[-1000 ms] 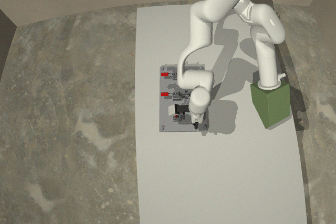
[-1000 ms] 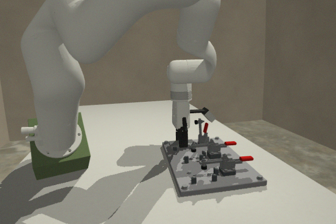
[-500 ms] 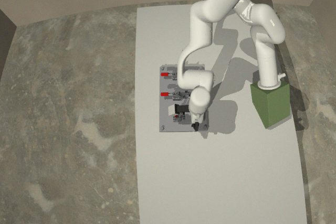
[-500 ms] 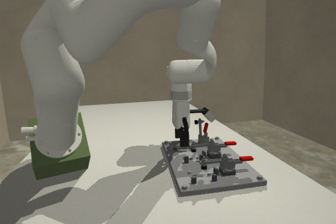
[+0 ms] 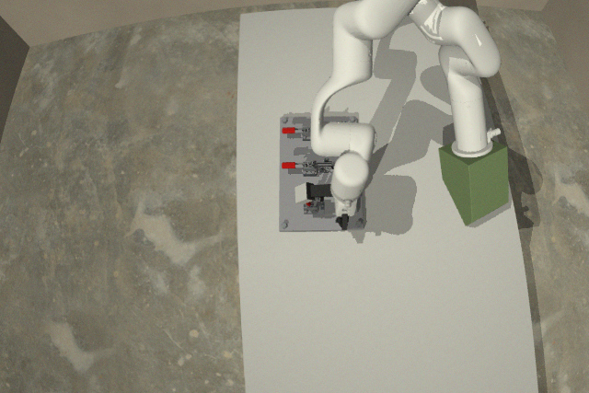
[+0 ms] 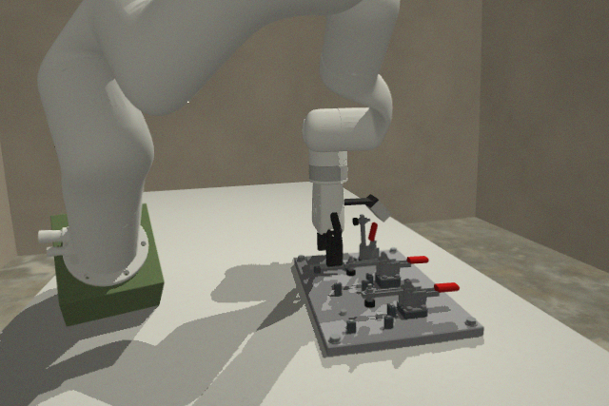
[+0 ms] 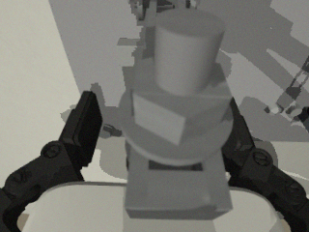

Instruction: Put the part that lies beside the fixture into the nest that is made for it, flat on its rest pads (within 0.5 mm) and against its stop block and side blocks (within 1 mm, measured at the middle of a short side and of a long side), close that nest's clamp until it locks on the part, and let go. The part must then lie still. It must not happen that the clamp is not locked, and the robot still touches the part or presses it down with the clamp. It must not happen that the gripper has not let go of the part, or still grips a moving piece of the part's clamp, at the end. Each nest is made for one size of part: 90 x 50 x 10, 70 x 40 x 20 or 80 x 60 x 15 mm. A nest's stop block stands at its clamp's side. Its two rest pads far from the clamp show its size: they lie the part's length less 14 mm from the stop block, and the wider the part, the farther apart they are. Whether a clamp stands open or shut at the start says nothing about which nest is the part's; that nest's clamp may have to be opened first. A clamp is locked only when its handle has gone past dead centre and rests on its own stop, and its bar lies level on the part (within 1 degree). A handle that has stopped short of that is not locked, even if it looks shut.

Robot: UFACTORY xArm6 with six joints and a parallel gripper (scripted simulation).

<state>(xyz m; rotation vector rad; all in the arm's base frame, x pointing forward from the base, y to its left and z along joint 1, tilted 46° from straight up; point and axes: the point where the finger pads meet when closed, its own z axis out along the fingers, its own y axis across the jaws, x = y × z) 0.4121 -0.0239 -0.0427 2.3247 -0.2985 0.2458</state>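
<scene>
My gripper [image 5: 342,221] [image 6: 334,255] [image 7: 157,107] is open, its fingers low over the end nest of the grey fixture plate [image 5: 289,189] [image 6: 432,326]. This nest's clamp is open: its bar [image 6: 363,233] stands upright, its red handle [image 5: 308,203] [image 6: 372,231] is raised. In the wrist view the bar's end with its spindle [image 7: 188,55] is large and close to the camera and covers the middle between the fingers. The part cannot be made out in any view. Whether it lies flat or touches its blocks is hidden by fingers and clamp.
The middle clamp, red handle [image 5: 288,165] [image 6: 417,260], and the other end clamp, red handle [image 5: 288,130] [image 6: 446,286], have level bars. The wrist camera [image 5: 301,192] [image 6: 380,209] juts out above the raised clamp. The green robot base [image 5: 480,189] [image 6: 112,296] stands apart from the fixture.
</scene>
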